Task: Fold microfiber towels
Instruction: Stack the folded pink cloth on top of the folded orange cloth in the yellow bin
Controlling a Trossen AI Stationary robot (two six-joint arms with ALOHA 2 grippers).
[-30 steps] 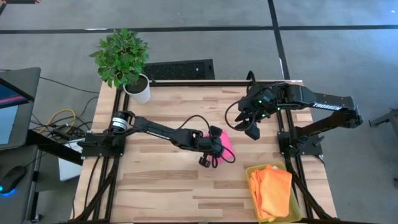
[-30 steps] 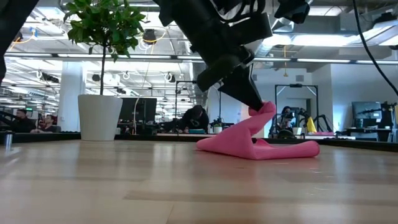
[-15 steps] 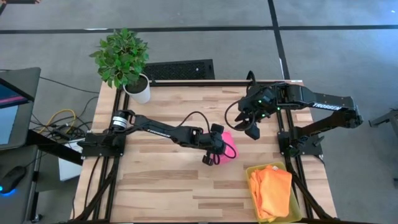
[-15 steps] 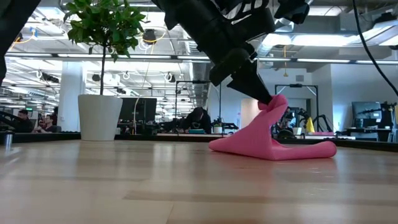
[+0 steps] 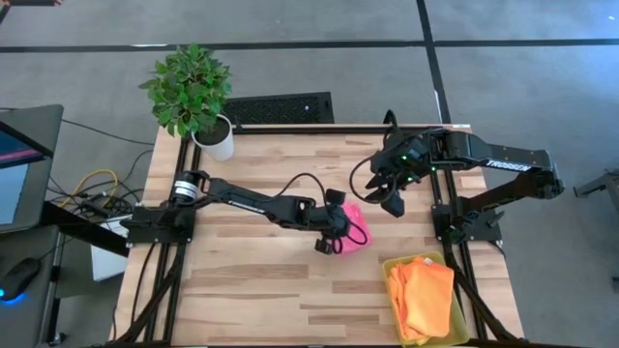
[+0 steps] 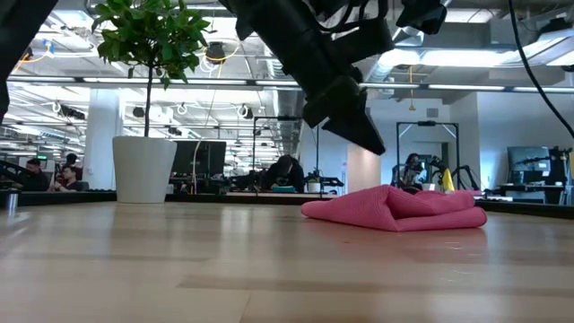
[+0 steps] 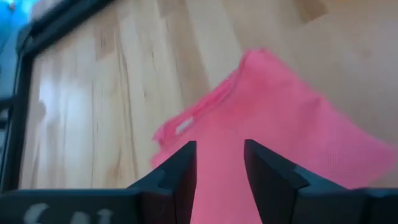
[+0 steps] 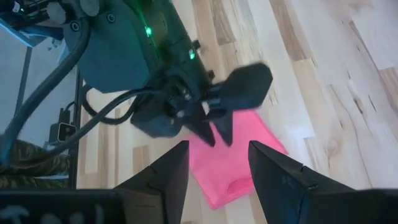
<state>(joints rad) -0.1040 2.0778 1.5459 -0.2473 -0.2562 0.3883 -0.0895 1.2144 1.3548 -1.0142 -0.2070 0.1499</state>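
The left gripper (image 6: 372, 144) hangs just above the pink towel (image 6: 395, 208), fingers spread, holding nothing. The right gripper (image 5: 387, 198) waits at two o'clock from the towel, fingers apart.

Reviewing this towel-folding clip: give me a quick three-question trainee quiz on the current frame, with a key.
1. True or false: the left gripper grips the pink towel.
2. Where do the orange towels lie? A) in the yellow bin B) beside the potted plant C) under the right gripper
3. Fill in: the pink towel lies ___ on the table.

Key: 1 false, its fingers are open above it; 2 A; 3 folded.
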